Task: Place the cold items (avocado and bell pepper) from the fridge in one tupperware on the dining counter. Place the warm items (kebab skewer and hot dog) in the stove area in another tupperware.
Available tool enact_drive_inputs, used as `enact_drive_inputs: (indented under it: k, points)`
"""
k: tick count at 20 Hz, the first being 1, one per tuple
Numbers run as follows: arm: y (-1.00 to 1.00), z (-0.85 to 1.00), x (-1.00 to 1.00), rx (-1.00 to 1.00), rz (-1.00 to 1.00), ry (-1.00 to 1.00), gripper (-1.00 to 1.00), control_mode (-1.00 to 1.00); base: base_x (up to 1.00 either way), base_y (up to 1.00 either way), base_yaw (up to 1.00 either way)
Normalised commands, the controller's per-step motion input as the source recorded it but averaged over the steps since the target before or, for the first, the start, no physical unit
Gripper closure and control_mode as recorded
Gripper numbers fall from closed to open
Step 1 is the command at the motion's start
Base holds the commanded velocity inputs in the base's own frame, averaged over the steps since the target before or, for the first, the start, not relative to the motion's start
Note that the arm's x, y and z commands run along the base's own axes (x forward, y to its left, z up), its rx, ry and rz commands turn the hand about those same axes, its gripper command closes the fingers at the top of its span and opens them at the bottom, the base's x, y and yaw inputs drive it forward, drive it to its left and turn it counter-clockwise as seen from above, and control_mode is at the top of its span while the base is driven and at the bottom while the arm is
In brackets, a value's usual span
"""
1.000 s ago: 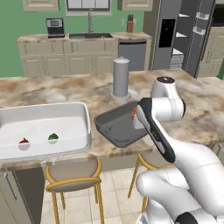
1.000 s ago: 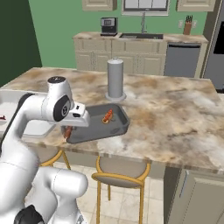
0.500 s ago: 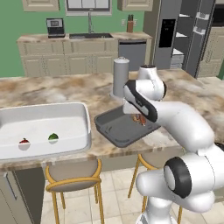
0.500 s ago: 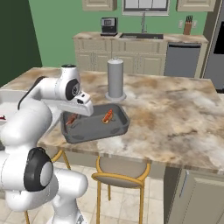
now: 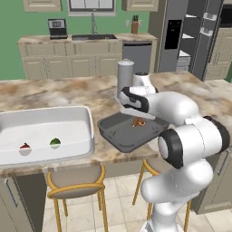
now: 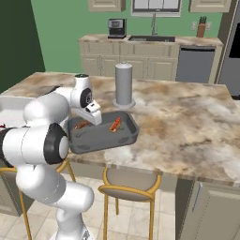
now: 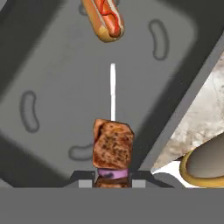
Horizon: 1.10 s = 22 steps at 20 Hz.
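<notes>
Tool [image 7: 113, 178] clamped on skewer [image 7: 113, 144] at its meat end, above grey tray [image 7: 52, 87], near hot dog [image 7: 105, 17]. Light, stiff, likely slippery; grip chunks, not stick.

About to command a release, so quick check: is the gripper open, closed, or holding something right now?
Gripper: closed on the kebab skewer, holding it over the dark grey tray, where the hot dog already lies.
</notes>
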Motion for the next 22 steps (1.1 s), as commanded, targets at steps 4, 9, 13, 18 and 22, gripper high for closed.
enact_drive_inputs:
  k: [4,9,13,18,22]
  points:
    - [0.0,-0.23,0.95,0.0,-0.15,0.0,1.0,-1.0,0.0,0.0,0.0]
    - [0.0,-0.38,0.69,0.0,-0.03,0.03,1.0,-1.0,0.0,0.0,0.0]
    - [0.0,-0.7,0.41,0.0,0.0,0.0,1.0,-1.0,0.0,0.0,0.0]
    - [-0.06,-0.63,0.0,0.01,-0.01,0.04,1.0,-1.0,0.0,0.0,0.0]
    - [0.0,-0.27,0.0,0.03,-0.06,0.04,-1.0,-1.0,0.0,0.0,0.0]
